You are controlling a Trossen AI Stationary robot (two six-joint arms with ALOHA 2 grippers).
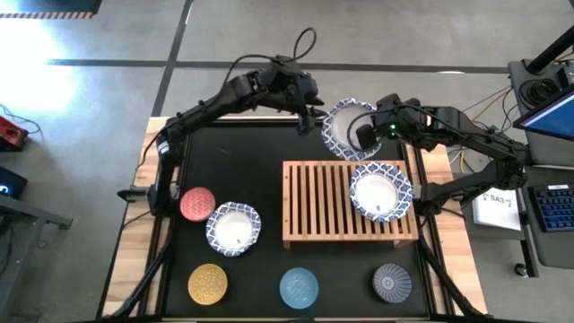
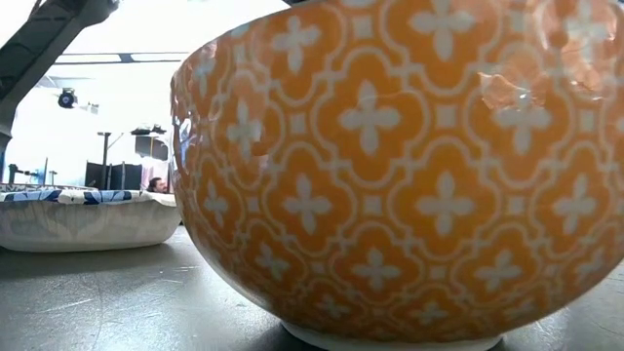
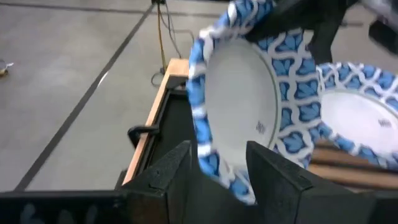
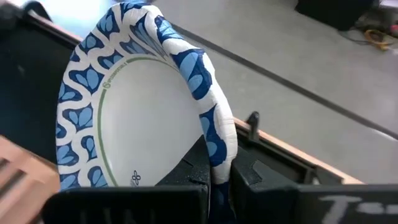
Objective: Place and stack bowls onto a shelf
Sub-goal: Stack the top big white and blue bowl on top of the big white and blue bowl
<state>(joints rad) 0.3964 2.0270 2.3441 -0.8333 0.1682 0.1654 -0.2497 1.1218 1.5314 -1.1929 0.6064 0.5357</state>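
While both arms reach to the far edge of the table, the right gripper (image 1: 366, 135) is clamped on the rim of a tilted white bowl (image 1: 348, 128) with a blue patterned rim, holding it in the air just off the far side of the shelf (image 1: 316, 205). In the right wrist view that gripper (image 4: 219, 177) has its fingers pressed together over the bowl's edge (image 4: 214, 134), the bowl's white inside (image 4: 146, 118) facing the camera. The left gripper (image 1: 312, 119) sits at the opposite side of the same bowl; in the left wrist view its gripper (image 3: 219, 163) has its two fingers apart with the bowl's rim (image 3: 208, 158) lying in the gap between them, and whether they touch the rim cannot be told. Just beyond the held bowl from the left gripper, a second white bowl (image 3: 360, 115) rests on the wooden slats; from above it (image 1: 380, 191) lies on the shelf just below the right gripper, toward the near side. Farther toward the near edge of the table, well apart from both grippers, a third white bowl (image 1: 233, 228) sits on the dark mat beside the red bowl (image 1: 197, 204), and the yellow bowl (image 1: 207, 284), the light blue bowl (image 1: 299, 287) and the dark grey bowl (image 1: 392, 282) stand in a row along the near edge. At table height the yellow bowl (image 2: 409, 166) fills the frame, with a white bowl (image 2: 88, 219) behind it.
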